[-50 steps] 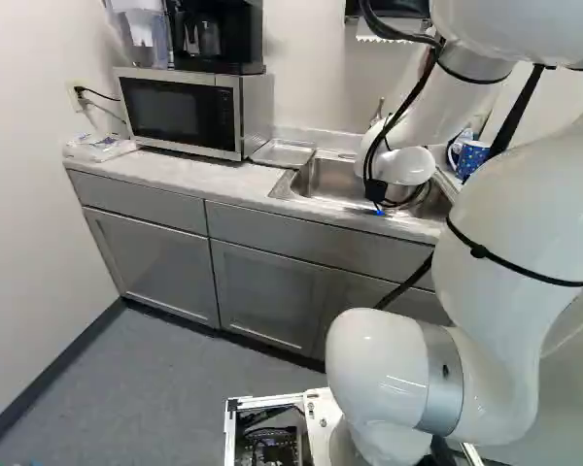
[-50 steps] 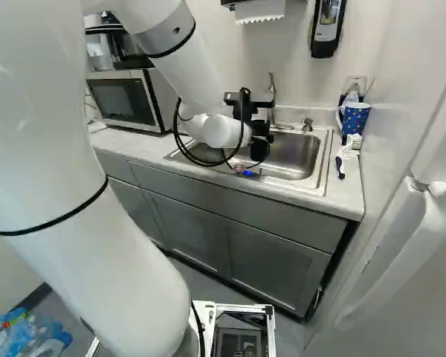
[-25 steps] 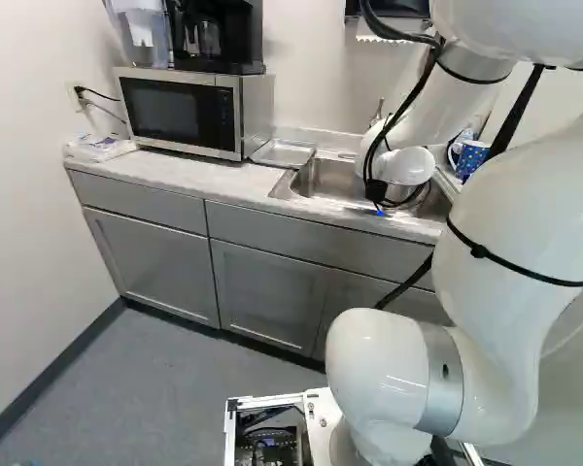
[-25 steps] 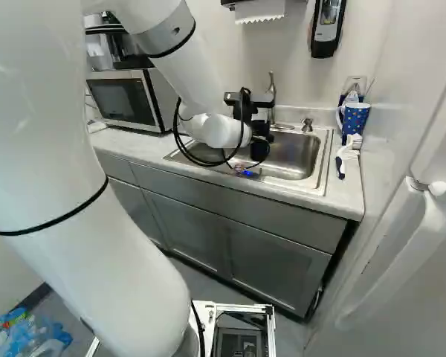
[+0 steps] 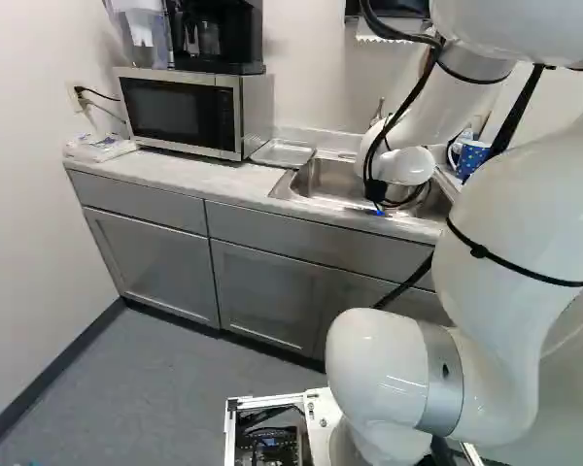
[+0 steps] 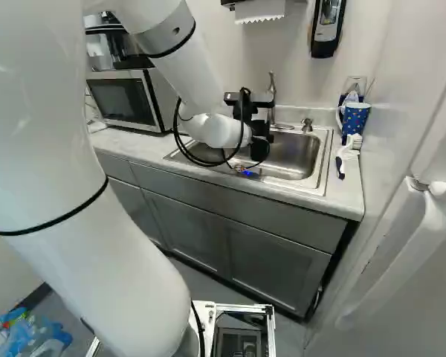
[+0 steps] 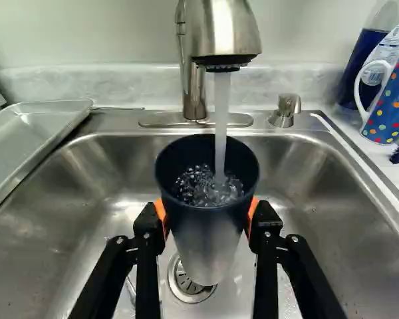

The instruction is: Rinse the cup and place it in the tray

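End effector (image 7: 207,222) is gripping the cup (image 7: 205,242), fingers parted to its width, orange pads (image 7: 161,214) pressing opposite sides below the rim. Cup is standing roughly upright over the drain (image 7: 189,287), mouth under the faucet (image 7: 223,30); water (image 7: 221,116) is running in and churning inside. Step in hand looks like rinsing. Doing it well is meaning: holding the mouth clear of the spout, swinging it gently so the stream is reaching all the inner wall, then tipping it low over the sink (image 7: 306,163) and letting it drain fully. Wet wall is probably making slip likelier, so firm grip, slow wrist, no crushing. Tray (image 5: 284,153) is lying on the bench (image 5: 189,175), at the sink's back corner on the microwave (image 5: 189,112) side. Dotted mug (image 6: 354,119) is sitting by the bench's back corner at the other end, well out of the way.
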{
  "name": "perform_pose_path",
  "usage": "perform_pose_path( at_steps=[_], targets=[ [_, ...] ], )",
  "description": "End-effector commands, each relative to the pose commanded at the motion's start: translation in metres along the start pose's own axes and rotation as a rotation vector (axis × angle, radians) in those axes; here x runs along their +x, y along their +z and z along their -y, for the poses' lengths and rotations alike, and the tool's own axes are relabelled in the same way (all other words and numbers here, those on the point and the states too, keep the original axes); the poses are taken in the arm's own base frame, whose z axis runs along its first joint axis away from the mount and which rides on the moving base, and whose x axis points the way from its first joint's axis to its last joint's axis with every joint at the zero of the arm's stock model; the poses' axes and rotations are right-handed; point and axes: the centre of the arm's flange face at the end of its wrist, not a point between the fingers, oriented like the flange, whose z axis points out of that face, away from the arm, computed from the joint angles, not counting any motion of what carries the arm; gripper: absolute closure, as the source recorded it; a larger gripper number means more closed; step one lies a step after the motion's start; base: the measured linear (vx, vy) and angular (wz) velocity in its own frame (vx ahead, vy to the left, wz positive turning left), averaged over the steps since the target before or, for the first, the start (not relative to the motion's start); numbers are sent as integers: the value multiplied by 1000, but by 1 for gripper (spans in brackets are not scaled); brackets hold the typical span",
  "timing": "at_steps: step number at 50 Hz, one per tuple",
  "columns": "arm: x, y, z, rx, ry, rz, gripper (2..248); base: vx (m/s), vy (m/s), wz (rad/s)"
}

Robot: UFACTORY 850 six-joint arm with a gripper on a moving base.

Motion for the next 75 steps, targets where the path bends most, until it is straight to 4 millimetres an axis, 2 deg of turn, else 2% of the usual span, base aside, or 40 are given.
perform_pose_path(
  at_steps=[62, 75],
  targets=[
    [0, 0, 0, 0, 0, 0, 124, 0, 0, 0],
    [-1, -1, 13, 27, -12, 0, 124, 0, 0, 0]
  ],
)
